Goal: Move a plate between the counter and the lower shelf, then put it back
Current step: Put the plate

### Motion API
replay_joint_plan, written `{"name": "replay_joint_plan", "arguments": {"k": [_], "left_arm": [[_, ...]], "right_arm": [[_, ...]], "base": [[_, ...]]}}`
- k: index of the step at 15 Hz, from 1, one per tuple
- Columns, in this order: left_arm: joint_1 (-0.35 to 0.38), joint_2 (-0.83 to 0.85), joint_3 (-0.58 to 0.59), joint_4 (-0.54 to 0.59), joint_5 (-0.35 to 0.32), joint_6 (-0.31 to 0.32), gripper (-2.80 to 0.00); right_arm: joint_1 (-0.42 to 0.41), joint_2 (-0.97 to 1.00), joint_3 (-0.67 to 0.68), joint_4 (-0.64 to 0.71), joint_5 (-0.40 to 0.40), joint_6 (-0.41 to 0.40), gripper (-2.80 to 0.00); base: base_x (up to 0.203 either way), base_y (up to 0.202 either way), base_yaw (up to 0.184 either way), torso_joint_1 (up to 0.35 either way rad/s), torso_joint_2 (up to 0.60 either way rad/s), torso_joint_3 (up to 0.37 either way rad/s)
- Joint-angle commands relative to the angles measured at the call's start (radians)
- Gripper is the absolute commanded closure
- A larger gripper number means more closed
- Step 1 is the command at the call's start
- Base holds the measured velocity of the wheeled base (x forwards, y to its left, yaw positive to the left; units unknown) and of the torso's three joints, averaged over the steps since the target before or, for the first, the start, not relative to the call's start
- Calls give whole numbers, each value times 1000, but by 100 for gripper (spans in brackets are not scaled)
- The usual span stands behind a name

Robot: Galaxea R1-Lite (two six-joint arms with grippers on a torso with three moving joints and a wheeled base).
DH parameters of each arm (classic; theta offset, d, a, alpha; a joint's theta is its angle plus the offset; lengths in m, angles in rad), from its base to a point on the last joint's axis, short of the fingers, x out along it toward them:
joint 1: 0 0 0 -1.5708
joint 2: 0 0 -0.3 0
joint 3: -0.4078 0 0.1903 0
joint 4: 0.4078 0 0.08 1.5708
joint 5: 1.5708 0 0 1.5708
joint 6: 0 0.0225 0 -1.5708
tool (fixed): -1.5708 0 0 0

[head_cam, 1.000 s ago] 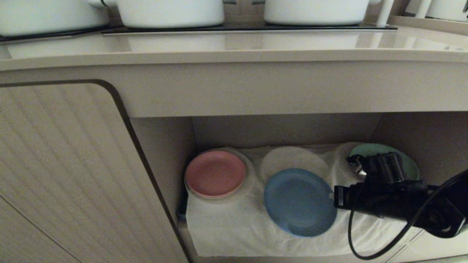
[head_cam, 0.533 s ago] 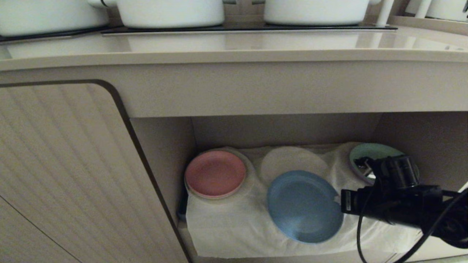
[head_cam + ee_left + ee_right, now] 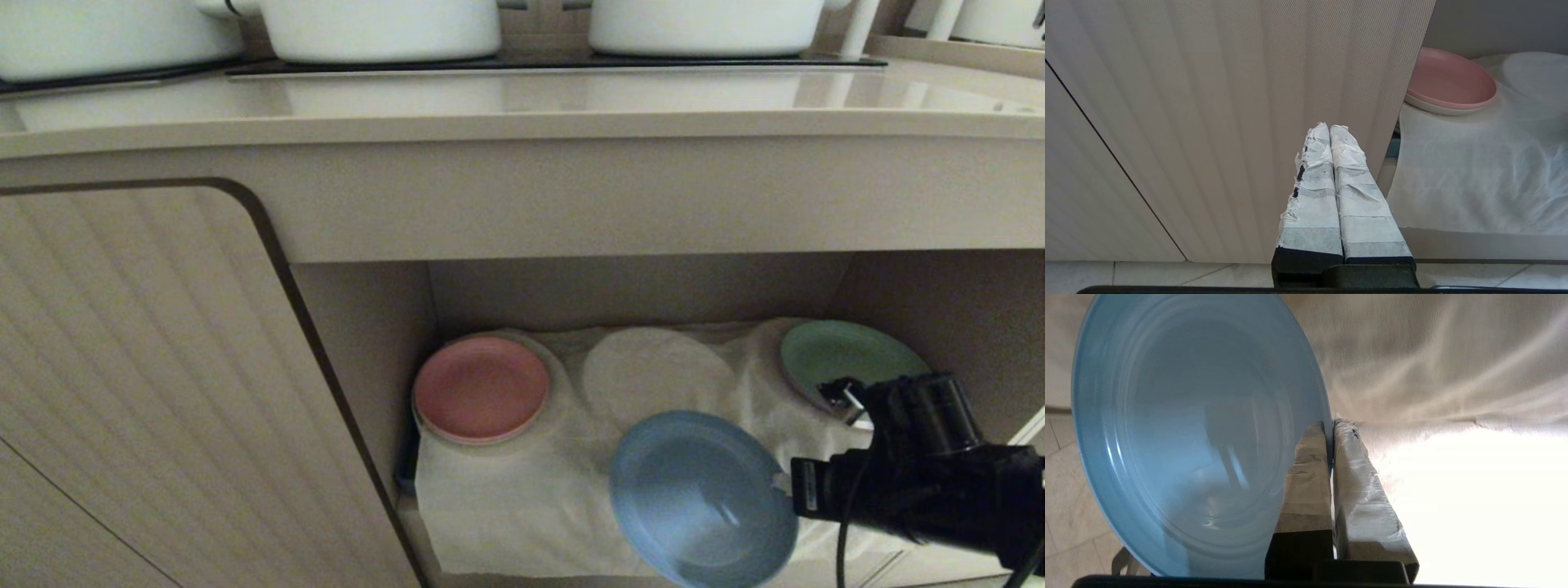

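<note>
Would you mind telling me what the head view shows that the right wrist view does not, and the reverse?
Only the head view shows the counter with white pots, the ribbed cabinet door, the pink plate, the green plate and the empty cloth hump in the lower shelf. Only the right wrist view shows the taped fingers pinching the plate's rim, and floor tiles. Both show the plate, the right gripper shut on it, and the white cloth.

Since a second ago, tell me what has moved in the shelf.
The right gripper, jaws shut on the blue plate's rim, has drawn it outward toward the shelf's front edge and tilted it. The pink plate, green plate and white cloth stayed put.
</note>
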Motion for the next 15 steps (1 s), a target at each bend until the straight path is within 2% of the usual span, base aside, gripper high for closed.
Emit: {"name": "replay_joint_plan", "arguments": {"k": [1,6,13,15], "left_arm": [[0,0,0,0,0,-1,0],[0,0,0,0,0,-1,0],[0,0,0,0,0,-1,0],[0,0,0,0,0,-1,0]], "right_arm": [[0,-46,25,11,1,2,0],[1,-128,62,81,3,4,0],[1,-253,120,89,4,27,0],[1,-295,133,135,4,28,0]], "base": [[0,0,0,0,0,0],[0,0,0,0,0,0],[0,0,0,0,0,0],[0,0,0,0,0,0]]}}
